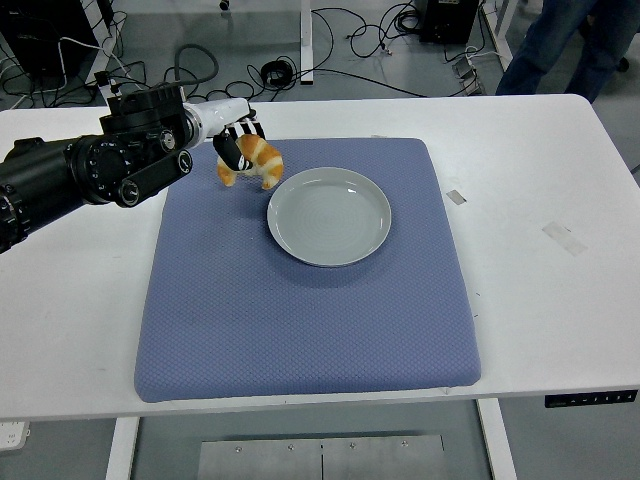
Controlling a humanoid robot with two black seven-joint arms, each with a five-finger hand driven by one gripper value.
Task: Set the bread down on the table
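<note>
My left hand (pixel 240 150) is shut on the bread, a golden croissant (pixel 258 162), and holds it in the air above the far left part of the blue mat (pixel 300 310), just left of the grey plate (pixel 329 216). The plate is empty and sits on the mat. The black left arm (pixel 90 170) comes in from the left edge. The right arm is out of view.
The white table (pixel 540 200) runs around the mat on all sides. Bits of tape (pixel 563 236) lie on its right part. A person's legs (pixel 560 45) stand beyond the far right corner. Cables lie on the floor behind.
</note>
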